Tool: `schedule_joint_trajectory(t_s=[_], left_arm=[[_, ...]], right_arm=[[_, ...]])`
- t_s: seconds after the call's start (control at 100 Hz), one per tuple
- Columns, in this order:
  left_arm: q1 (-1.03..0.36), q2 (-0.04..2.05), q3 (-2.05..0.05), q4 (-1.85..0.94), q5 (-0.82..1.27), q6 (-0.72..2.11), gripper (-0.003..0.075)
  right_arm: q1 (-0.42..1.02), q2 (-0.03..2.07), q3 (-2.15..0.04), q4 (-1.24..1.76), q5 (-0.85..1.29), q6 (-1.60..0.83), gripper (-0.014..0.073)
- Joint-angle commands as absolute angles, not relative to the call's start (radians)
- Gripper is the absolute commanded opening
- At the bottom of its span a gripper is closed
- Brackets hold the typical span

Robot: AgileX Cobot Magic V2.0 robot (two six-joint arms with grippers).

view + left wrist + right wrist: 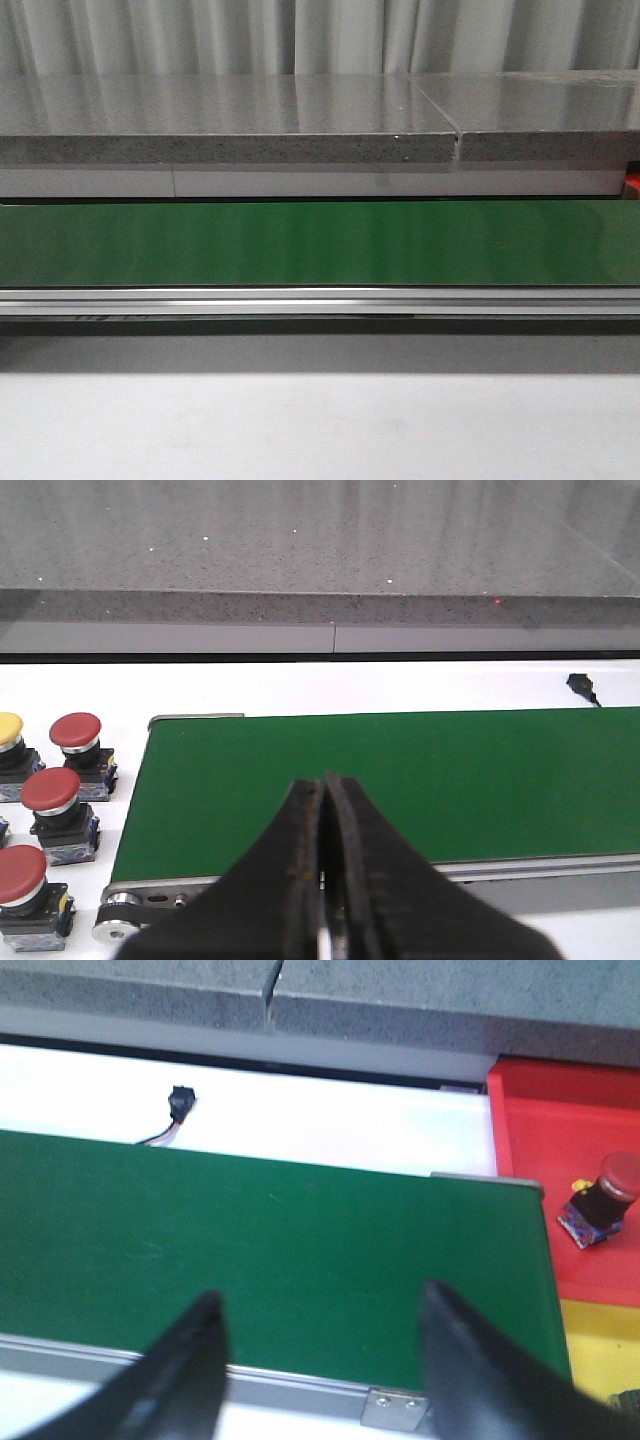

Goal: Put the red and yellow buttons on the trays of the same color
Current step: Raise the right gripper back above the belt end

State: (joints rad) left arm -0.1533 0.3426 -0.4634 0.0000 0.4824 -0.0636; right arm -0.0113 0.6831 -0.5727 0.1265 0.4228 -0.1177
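We see a green conveyor belt (320, 243) running crosswise, red tray (560, 1150) past its end holding one red button (603, 1196) standing upright, three upright red buttons (52, 792) beside the other end, left gripper (326, 810) pressed closed, right gripper (320, 1315) spread wide, both empty.

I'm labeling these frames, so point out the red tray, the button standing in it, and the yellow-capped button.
red tray (540, 1125): right wrist view, on its bare floor.
red button (619, 1176): right wrist view, on its red cap.
yellow button (8, 727): left wrist view, on its yellow cap at the picture's edge.
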Motion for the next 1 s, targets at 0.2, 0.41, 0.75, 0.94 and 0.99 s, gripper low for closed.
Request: schedule_joint_trajectory(t_s=[0.2,0.41,0.75,0.94,0.99], left_arm=[[-0.162,0.35,-0.49,-0.008,0.405,-0.064,-0.0019],[-0.162,0.35,-0.49,-0.008,0.405,-0.064,-0.0019],[-0.162,0.35,-0.49,-0.008,0.402,-0.064,-0.0019],[-0.162,0.35,-0.488,-0.008,0.405,-0.064,-0.0016],[-0.162,0.35,-0.488,-0.008,0.405,-0.064,0.0004]], right_arm=[[-0.009,0.675,-0.598,0.127,0.335,-0.126,-0.0067],[-0.009,0.676,-0.598,0.127,0.33,-0.126,-0.0068],[-0.009,0.676,-0.598,0.127,0.33,-0.126,-0.0068],[-0.009,0.676,-0.598,0.127,0.33,-0.126,-0.0068],[-0.009,0.676,-0.598,0.127,0.33,-0.126,-0.0068]])
